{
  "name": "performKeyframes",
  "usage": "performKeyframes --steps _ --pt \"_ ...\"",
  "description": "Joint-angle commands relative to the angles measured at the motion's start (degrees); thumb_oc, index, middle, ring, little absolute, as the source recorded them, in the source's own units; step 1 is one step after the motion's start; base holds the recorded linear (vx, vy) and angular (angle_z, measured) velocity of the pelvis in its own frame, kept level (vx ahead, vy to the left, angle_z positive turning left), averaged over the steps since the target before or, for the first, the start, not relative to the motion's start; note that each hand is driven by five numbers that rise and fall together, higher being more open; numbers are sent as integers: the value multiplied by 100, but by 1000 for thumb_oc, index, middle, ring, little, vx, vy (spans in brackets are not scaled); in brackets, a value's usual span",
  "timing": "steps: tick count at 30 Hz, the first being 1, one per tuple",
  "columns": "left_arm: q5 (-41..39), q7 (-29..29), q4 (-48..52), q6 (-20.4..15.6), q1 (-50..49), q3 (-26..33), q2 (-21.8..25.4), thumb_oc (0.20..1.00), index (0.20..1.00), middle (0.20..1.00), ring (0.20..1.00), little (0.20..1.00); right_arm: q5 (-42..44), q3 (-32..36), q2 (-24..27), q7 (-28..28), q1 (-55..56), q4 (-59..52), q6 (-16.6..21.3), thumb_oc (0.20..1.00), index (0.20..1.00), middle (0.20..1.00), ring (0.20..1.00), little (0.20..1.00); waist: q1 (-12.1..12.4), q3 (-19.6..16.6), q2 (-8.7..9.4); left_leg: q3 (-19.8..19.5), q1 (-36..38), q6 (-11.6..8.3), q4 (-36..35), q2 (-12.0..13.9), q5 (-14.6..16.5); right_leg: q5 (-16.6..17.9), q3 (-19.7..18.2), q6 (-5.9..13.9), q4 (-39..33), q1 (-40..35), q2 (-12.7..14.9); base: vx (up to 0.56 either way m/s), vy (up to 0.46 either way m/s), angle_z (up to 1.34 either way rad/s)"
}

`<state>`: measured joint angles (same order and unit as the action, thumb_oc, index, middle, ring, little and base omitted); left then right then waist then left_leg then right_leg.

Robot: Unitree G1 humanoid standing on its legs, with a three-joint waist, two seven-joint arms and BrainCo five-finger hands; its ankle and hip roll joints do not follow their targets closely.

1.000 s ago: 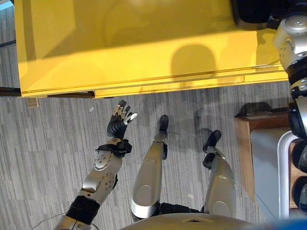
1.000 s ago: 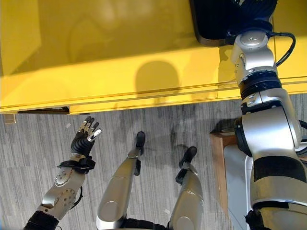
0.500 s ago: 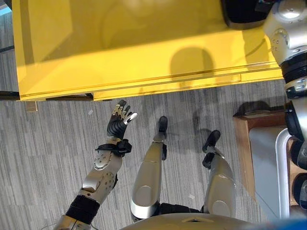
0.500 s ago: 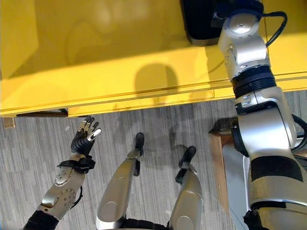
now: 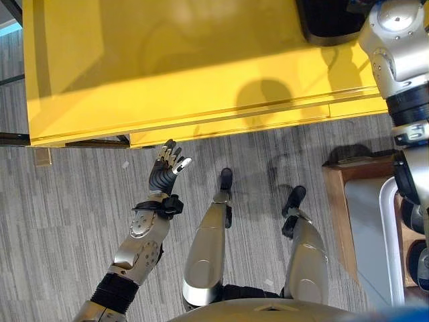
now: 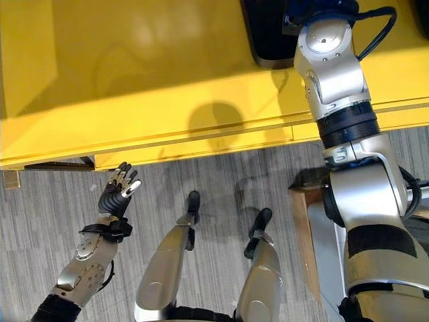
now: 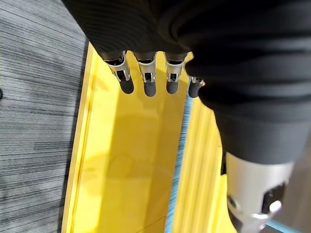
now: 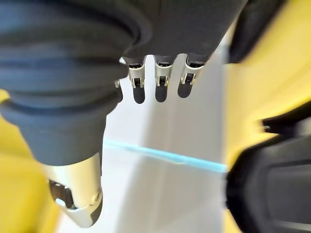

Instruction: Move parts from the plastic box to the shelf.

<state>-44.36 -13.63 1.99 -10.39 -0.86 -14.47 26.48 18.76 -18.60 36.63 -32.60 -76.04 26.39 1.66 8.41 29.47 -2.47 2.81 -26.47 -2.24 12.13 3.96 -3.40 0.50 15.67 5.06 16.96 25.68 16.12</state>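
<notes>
- The right eye view takes in the whole right arm reaching up across the yellow table [image 6: 134, 100] to a black box [image 6: 268, 33] at its far edge; the left eye view catches just one corner of that box [image 5: 328, 20]
- The right wrist view looks along the right hand [image 8: 155, 77]: its fingers [image 8: 161, 92] are spread out straight with nothing between them, and the dark box [image 8: 272, 189] lies just beside and apart from them
- No parts can be made out in the box
- The left hand [image 5: 165, 166] hovers over the grey floor just in front of the table's near edge, fingers spread and relaxed, empty
- The left wrist view shows those fingers [image 7: 148, 82] above the yellow surface [image 7: 126, 170]
- A wooden shelf unit [image 5: 338, 201] stands on the floor at the robot's right
</notes>
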Motion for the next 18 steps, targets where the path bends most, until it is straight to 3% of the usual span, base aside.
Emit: performKeyframes --steps 1,7,9,13,15,18 --pt "78 96 232 -164 -273 -30 220 1000 1000 1000 1000 1000 -647 144 58 -136 534 -541 269 1000 1000 1000 1000 1000 -30 -488 78 5 48 -185 -86 195 -56 -506 -191 147 391 -354 -9 0 0 0" --pt "167 127 235 -81 -361 13 151 1000 1000 1000 1000 1000 -1098 565 -433 34 1828 -1793 324 1000 1000 1000 1000 1000 -136 -579 64 -1 345 -166 -213 258 -89 -520 -220 141 323 -552 -71 -2 -2 -3" --pt "239 146 227 -2 -463 70 92 1000 1000 1000 1000 1000 -1179 733 -810 171 2649 -2323 413 1000 1000 1000 1000 1000 -198 -651 74 30 553 -159 -349 328 -147 -509 -253 137 245 -663 -147 1 -21 -20" --pt "302 175 216 86 -604 109 -10 1000 1000 1000 1000 1000 -974 857 -1178 444 3703 -2905 542 1000 1000 1000 1000 1000 -300 -784 70 53 801 -200 -533 404 -240 -492 -202 146 72 -910 -191 18 -21 -11" --pt "474 159 163 213 -772 182 -226 1000 1000 1000 1000 1000 -587 882 -1690 791 5161 -3400 680 1000 1000 1000 1000 1000 -492 -1039 55 138 1213 -303 -941 531 -424 -416 -138 178 -314 -1284 -304 32 -21 -5" --pt "664 185 148 281 -863 338 -381 1000 1000 1000 1000 1000 -485 1033 -1689 1026 6038 -3754 696 1000 1000 1000 1000 1000 -655 -1260 66 224 1525 -415 -1233 642 -553 -357 -96 196 -641 -1602 -423 41 -57 -11"
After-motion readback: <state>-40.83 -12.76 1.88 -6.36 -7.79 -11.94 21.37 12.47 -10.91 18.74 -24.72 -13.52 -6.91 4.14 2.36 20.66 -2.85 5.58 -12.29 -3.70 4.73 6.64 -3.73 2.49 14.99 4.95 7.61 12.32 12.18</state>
